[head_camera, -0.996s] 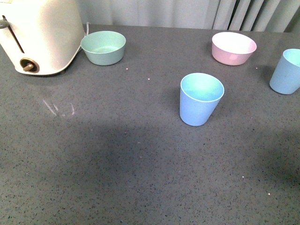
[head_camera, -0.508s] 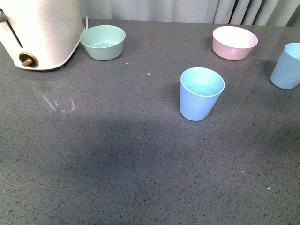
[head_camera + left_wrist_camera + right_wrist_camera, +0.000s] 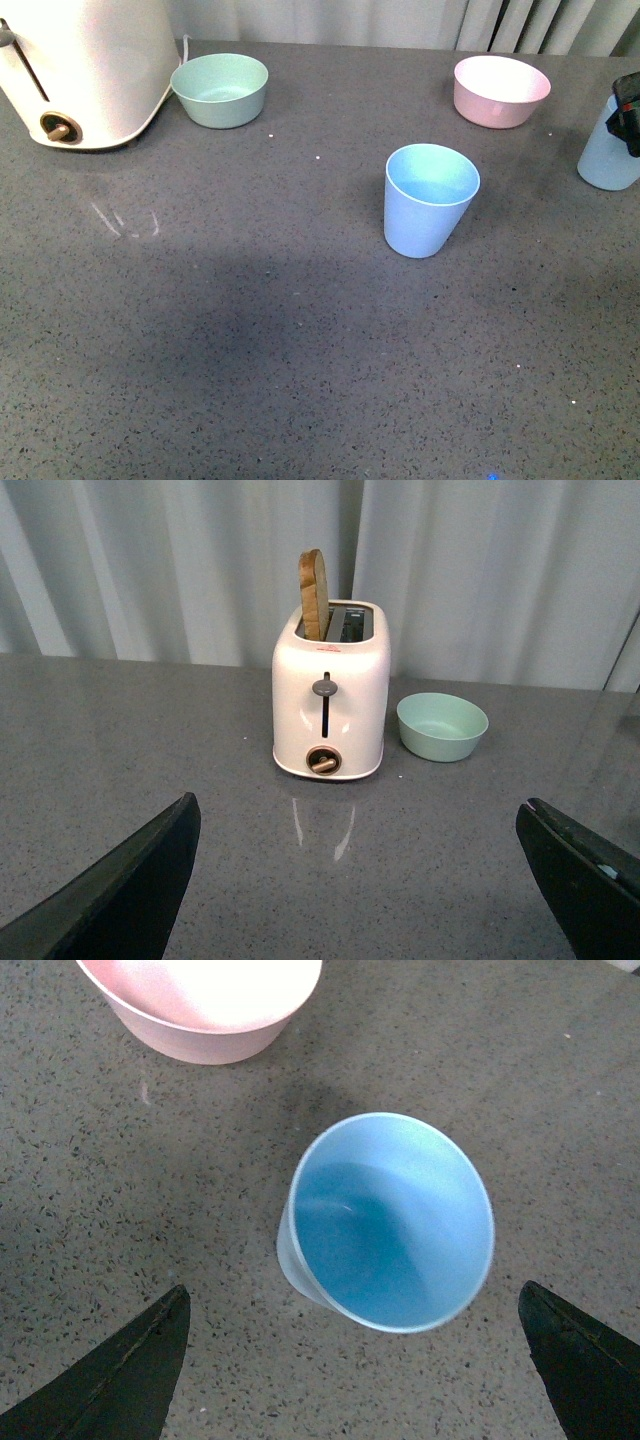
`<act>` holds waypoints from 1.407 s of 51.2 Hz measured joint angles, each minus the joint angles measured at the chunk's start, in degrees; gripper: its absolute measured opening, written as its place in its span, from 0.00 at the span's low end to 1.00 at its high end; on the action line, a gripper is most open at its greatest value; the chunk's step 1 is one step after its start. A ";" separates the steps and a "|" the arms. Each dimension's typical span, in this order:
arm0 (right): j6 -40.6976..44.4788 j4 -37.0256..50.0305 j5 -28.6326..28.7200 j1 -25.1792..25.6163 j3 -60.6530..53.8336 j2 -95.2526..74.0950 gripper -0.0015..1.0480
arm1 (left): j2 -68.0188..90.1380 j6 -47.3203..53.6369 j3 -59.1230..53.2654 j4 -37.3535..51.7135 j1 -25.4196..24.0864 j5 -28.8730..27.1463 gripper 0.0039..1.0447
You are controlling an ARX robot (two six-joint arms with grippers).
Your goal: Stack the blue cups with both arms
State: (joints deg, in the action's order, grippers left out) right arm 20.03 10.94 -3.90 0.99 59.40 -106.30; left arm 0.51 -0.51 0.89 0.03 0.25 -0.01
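Observation:
One blue cup (image 3: 428,198) stands upright in the middle of the grey counter. The second blue cup (image 3: 608,155) stands upright at the far right edge of the front view, partly behind a black part of my right arm (image 3: 630,108). In the right wrist view this cup (image 3: 388,1222) is seen from above, empty, and my right gripper (image 3: 355,1370) is open with its fingers spread wide on either side of it, not touching. My left gripper (image 3: 365,880) is open and empty over bare counter, facing the toaster; it does not show in the front view.
A white toaster (image 3: 85,70) with a slice of bread (image 3: 314,595) stands at the back left. A mint-green bowl (image 3: 220,88) sits beside it. A pink bowl (image 3: 500,90) sits at the back right, near the second cup (image 3: 205,1000). Grey curtains hang behind the counter.
A black part of my right arm has come into the front view at the right edge, over the second cup. The cups and bowls have not moved in the last half second.

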 joint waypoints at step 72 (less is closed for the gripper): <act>0.48 -11.43 7.61 -2.71 3.15 1.77 0.02 | 0.00 0.00 0.00 0.00 0.00 0.00 0.92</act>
State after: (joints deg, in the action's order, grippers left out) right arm 20.51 -0.49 3.70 -1.72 62.54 -104.53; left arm 0.51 -0.51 0.89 0.03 0.25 -0.01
